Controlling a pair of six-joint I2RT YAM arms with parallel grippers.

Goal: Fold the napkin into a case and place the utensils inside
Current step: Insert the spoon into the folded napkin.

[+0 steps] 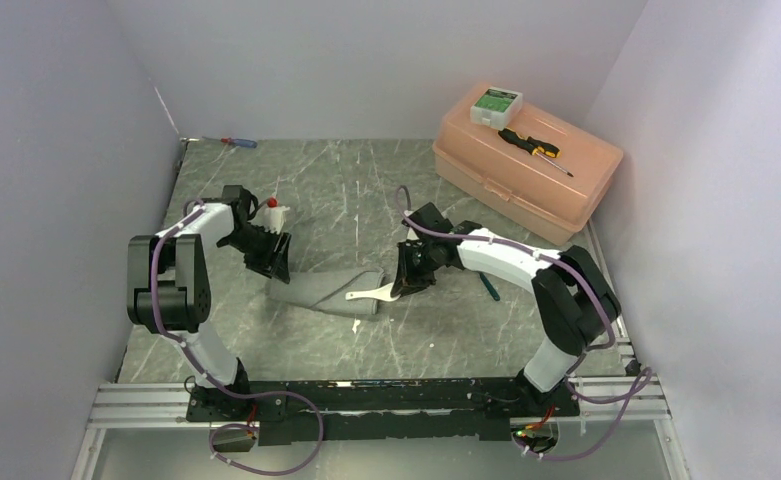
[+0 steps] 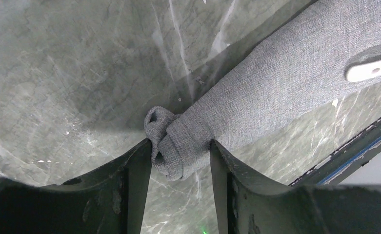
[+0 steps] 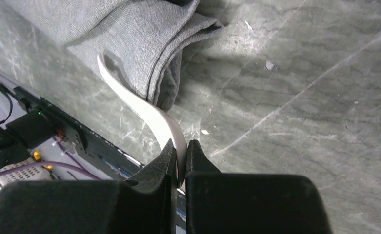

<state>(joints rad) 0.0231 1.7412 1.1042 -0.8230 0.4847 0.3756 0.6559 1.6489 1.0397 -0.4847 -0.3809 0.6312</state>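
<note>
The grey napkin [image 1: 324, 289] lies rolled into a long bundle in the middle of the table. My left gripper [image 1: 271, 262] is at its left end. In the left wrist view the left gripper [image 2: 180, 146] has both fingers pressed against the sides of the napkin's [image 2: 276, 83] bunched end. My right gripper [image 1: 406, 275] is shut on the bowl of the white spoon [image 1: 369, 294], one of the utensils. The spoon's other end rests at the napkin's right end. In the right wrist view the spoon [image 3: 144, 109] curves from the right gripper [image 3: 181, 151] up to the napkin's [image 3: 130, 39] folded edge.
A peach plastic box [image 1: 486, 170] stands at the back right, with a black-and-yellow screwdriver [image 1: 536, 148] and a small white-and-green box [image 1: 496, 105] on its lid. A red-and-blue screwdriver [image 1: 238, 142] lies at the back left. The metal rail [image 1: 366, 400] runs along the near edge.
</note>
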